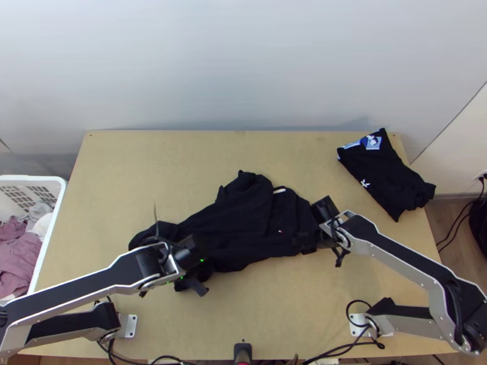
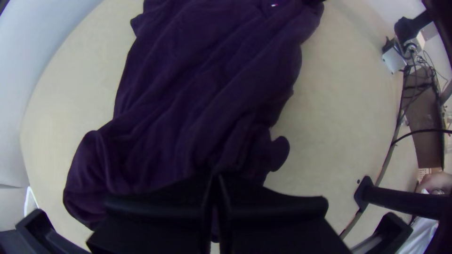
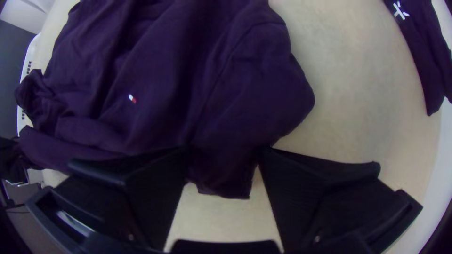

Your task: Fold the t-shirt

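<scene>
From the top view, we find the rumpled black cloth t-shirt (image 1: 243, 225) spread unevenly across the light wooden counter (image 1: 268, 316); we judge the real folding is all left to do. In the left wrist view, the left black, wide-fingered hand (image 2: 215, 176) looks closed on gathered fabric, though we can't make out how much. In the right wrist view, the matching right hand (image 3: 226, 153) stands open around a sleeve end (image 3: 226, 176), its fingers masking fabric
</scene>
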Robot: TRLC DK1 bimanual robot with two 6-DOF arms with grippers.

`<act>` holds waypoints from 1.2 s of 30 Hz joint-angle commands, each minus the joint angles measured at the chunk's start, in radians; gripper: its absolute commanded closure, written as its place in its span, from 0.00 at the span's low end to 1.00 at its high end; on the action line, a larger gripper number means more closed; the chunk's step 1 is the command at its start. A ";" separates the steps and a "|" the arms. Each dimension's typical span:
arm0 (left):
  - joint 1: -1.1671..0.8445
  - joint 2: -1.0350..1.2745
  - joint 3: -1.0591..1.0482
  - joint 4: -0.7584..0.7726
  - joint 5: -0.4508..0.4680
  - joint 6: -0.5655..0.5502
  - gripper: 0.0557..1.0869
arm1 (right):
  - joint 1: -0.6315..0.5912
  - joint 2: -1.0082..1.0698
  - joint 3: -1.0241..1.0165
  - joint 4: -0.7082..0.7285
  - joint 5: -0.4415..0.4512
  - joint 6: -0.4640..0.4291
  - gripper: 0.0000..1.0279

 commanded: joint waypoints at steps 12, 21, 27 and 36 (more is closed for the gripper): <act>0.422 -0.053 0.226 -0.017 -0.017 0.089 0.96 | -0.158 -0.133 0.278 0.036 0.094 -0.182 0.97; 0.695 -0.036 0.501 -0.017 0.070 0.096 0.96 | -0.235 -0.124 0.649 -0.116 0.116 -0.249 0.97; 0.726 -0.033 0.734 -0.081 0.136 0.056 0.96 | -0.215 -0.131 0.836 -0.147 0.196 -0.279 0.97; 0.717 0.079 1.208 -0.230 0.162 0.018 0.96 | -0.108 -0.160 1.100 -0.142 0.414 -0.403 0.97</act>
